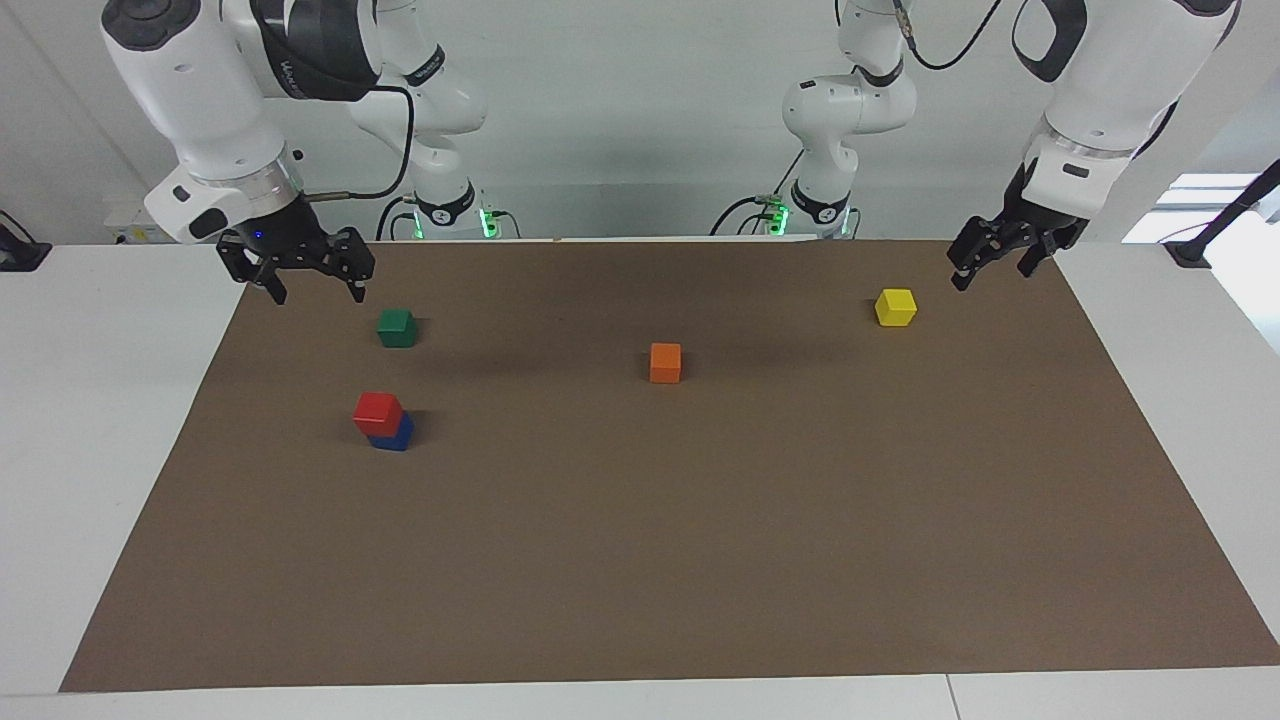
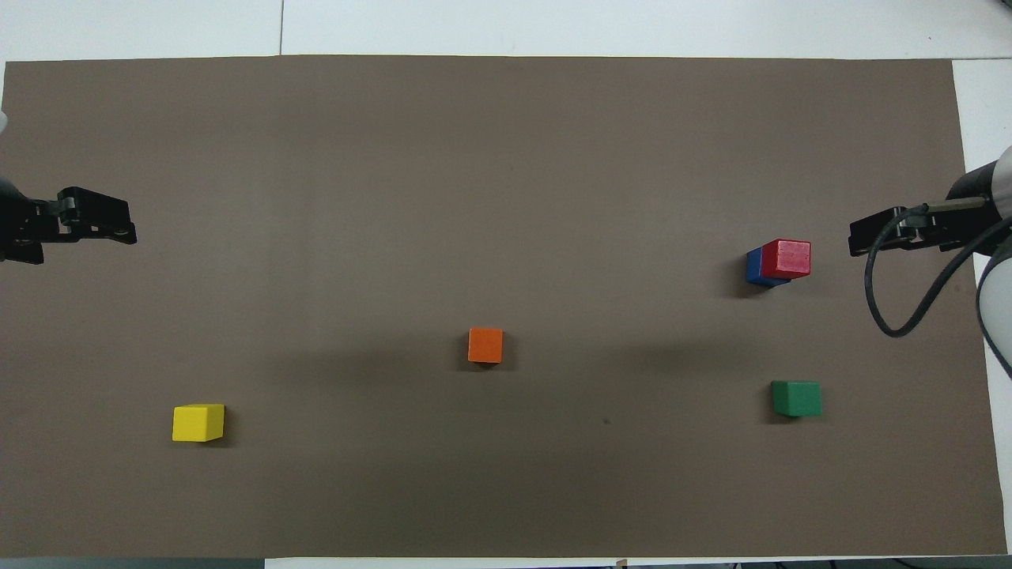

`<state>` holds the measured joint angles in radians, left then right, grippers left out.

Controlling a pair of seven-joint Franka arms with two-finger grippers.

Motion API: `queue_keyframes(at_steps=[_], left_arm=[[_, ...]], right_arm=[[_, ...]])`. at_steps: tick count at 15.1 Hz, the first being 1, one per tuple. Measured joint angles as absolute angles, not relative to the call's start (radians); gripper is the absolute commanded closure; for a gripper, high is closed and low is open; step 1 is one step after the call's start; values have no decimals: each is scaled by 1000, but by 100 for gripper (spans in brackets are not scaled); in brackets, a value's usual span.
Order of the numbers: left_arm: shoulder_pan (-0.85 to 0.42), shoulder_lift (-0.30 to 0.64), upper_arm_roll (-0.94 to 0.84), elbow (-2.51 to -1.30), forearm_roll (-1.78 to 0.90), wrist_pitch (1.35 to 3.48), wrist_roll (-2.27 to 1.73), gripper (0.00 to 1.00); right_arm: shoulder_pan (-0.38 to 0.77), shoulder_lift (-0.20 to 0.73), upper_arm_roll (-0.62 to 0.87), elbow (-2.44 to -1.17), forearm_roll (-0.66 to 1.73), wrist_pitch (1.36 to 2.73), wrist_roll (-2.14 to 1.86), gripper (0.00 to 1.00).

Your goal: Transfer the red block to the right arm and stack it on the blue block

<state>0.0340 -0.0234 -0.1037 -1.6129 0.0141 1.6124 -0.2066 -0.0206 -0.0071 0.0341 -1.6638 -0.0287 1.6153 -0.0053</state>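
Note:
The red block [image 1: 377,411] [image 2: 791,258] sits on top of the blue block [image 1: 393,434] [image 2: 753,266], slightly offset and turned, toward the right arm's end of the brown mat. It is farther from the robots than the green cube. My right gripper [image 1: 318,296] [image 2: 855,239], with its blue light, hangs open and empty above the mat's edge at that end, apart from the stack. My left gripper [image 1: 988,278] [image 2: 128,227] hangs open and empty over the mat's edge at the left arm's end, beside the yellow cube.
A green cube [image 1: 396,327] [image 2: 796,398] lies nearer to the robots than the stack. An orange cube [image 1: 665,362] [image 2: 485,345] stands mid-mat and a yellow cube [image 1: 895,307] [image 2: 198,423] toward the left arm's end. The brown mat [image 1: 640,560] covers the white table.

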Motion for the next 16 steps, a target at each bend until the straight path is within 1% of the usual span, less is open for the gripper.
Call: queue_keyframes(at_steps=[4,16], left_arm=[[34,-24,-104,-1613,14,1612,-207,0],[34,-24,-104,-1613,14,1612,-207,0]], right_arm=[[-21,-7,34,-1663,-29,1572,-5,0],[-21,-7,33,-1660,-28,1571,-5,0]])
